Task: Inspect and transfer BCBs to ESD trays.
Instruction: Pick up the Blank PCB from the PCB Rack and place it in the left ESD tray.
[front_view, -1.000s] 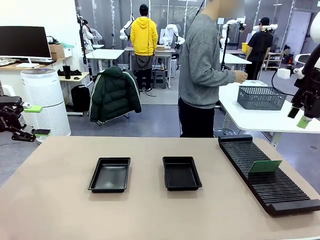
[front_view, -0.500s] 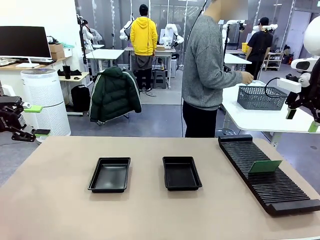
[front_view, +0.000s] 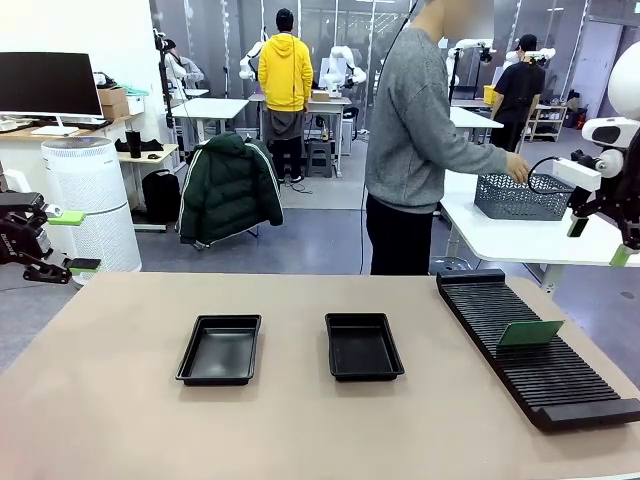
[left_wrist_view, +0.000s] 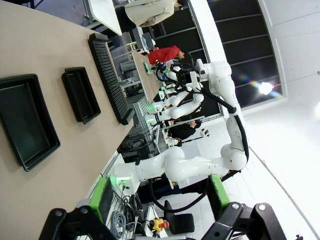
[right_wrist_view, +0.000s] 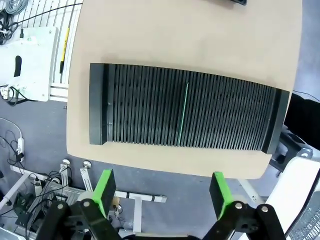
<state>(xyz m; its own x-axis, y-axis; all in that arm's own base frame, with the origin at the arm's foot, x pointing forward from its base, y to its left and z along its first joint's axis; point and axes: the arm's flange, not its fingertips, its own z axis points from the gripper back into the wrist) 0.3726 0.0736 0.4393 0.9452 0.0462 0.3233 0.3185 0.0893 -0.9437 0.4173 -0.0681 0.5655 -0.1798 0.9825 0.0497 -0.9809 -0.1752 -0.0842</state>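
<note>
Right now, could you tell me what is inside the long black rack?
One green BCB stands on edge in a slot about midway along the rack; its lower edge is hidden between the ribs.

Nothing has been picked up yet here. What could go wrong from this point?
1. The board stands edge-up in the rack, a thin target; the open right hand, if misaligned, could strike the ribs or tip it.
2. The tray nearest the rack looks barely larger than the board, so it might land on the rim.
</note>
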